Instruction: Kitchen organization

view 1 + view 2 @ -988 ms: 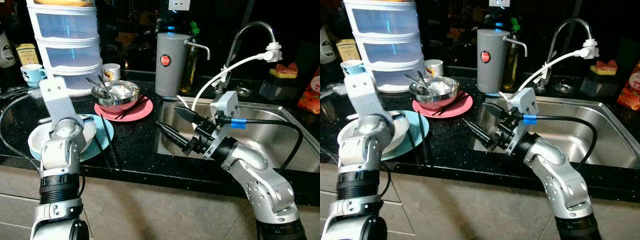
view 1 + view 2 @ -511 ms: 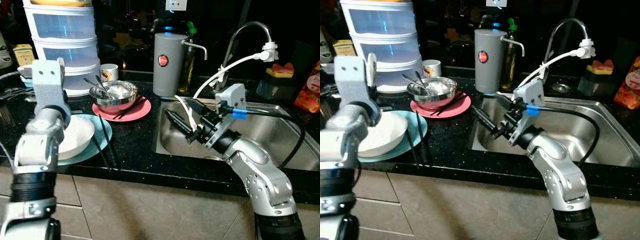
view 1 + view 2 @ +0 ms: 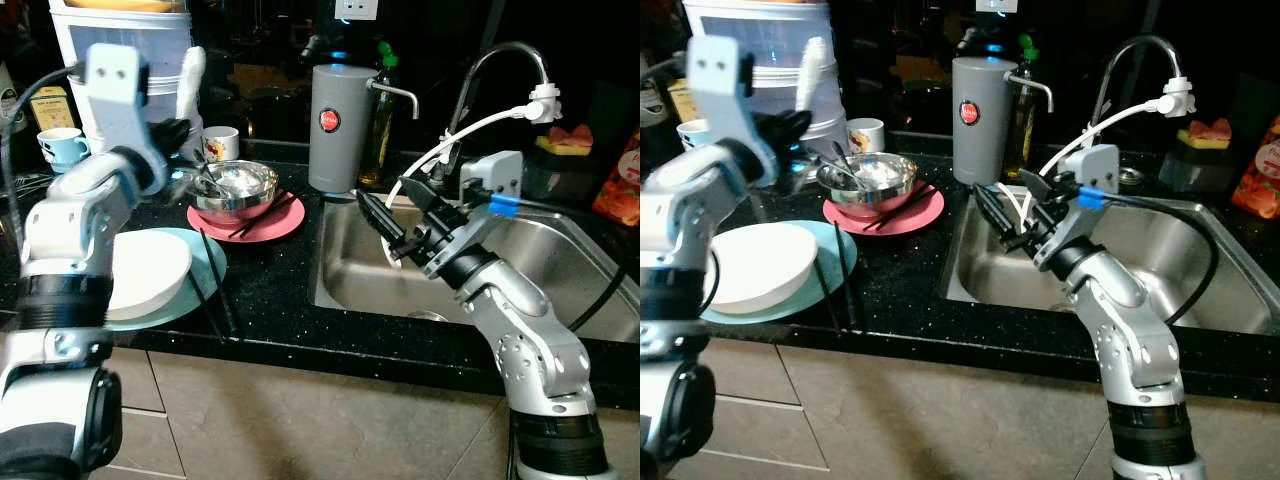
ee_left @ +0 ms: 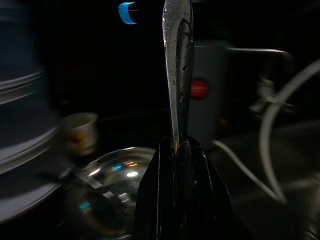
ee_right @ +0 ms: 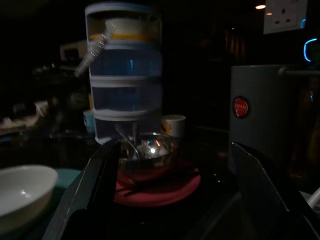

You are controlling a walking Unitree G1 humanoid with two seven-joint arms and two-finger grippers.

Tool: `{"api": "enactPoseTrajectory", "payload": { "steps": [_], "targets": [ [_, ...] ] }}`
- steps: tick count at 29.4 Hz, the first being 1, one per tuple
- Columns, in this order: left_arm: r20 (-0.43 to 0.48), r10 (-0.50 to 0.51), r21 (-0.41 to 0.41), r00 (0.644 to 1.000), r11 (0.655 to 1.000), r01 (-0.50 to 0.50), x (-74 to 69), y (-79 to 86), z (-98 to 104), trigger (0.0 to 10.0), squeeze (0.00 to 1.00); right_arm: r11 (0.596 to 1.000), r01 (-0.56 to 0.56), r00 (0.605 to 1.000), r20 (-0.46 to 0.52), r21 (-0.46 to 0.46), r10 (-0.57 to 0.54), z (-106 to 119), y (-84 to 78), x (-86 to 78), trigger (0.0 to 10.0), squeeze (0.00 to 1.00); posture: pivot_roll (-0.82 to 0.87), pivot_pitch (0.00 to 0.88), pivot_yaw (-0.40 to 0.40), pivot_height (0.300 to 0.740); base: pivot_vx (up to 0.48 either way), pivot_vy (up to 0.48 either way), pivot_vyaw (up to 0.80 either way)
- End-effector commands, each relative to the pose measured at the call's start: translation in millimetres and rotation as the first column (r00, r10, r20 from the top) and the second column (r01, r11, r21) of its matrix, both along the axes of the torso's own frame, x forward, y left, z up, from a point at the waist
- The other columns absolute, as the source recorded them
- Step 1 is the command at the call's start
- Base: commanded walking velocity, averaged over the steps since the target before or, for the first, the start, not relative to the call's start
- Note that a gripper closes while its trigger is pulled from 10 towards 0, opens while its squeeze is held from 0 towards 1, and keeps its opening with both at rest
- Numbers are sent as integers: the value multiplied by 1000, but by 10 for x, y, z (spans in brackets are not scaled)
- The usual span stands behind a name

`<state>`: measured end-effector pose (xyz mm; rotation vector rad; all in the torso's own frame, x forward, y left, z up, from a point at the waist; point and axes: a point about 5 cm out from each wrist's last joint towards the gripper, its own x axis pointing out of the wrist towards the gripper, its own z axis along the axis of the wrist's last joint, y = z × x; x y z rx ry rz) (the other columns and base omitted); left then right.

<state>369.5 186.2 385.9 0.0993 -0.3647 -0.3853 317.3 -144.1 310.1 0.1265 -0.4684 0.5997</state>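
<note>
Silver jointed arms with black collars, black cables, a blue band, black-fingered right gripper (image 3: 385, 222).

Head views: room dim, background at 12 o'clock nearly black. Light falls from above/front onto the black countertop (image 3: 270, 290) and stainless sink (image 3: 560, 290), which shows soft glare. Steel bowl (image 3: 235, 187) has bright specular spots. Left arm at 9–10 o'clock is motion-blurred. Both wrist views very dark, grainy; the spoon (image 4: 177, 65) glints sharply, the stacked container (image 5: 125, 85) behind is faint, and edges are smeared.
</note>
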Motion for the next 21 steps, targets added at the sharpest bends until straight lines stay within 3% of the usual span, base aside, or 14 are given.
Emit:
{"api": "enactPoseTrajectory", "payload": {
  "steps": [1,2,4,8,12,15,17,21],
  "targets": [
    [16,-114,68,993,991,113,-8,-160,15,10000,0,998,-39,999,-8,53,39,20,-15,-34,10000,0,77,73,-20,740,0,0,0],
    [16,-114,68,993,991,113,-8,-160,15,10000,0,998,-39,999,-8,53,39,20,-15,-34,10000,0,77,73,-20,740,0,0,0],
    [0,-208,161,978,965,205,-16,-306,-59,10000,0,993,-71,997,-6,97,72,43,-35,-74,10000,0,75,74,-13,740,0,0,0],
    [-35,-392,229,919,892,389,-94,-522,-197,10000,0,979,-104,994,-25,174,110,51,-72,-89,10000,0,72,72,-11,740,0,0,0],
    [-54,-437,254,898,863,436,-78,-602,-283,10000,0,962,-138,986,-57,236,156,46,-66,-76,10000,0,70,71,-14,740,0,0,0],
    [-75,-507,265,859,820,507,-89,-710,-364,10000,0,927,-182,971,-86,328,221,61,-49,-56,10000,0,62,70,-16,740,0,0,0],
    [-78,-518,269,852,812,518,-94,-727,-379,10000,0,921,-193,968,-85,340,234,69,-45,-60,10000,0,62,70,-16,740,0,0,0],
    [-112,-582,278,806,760,588,-140,-903,-472,10000,0,907,-217,958,-99,360,268,75,18,-71,10000,0,59,70,-13,740,0,0,0]
  ]
}}
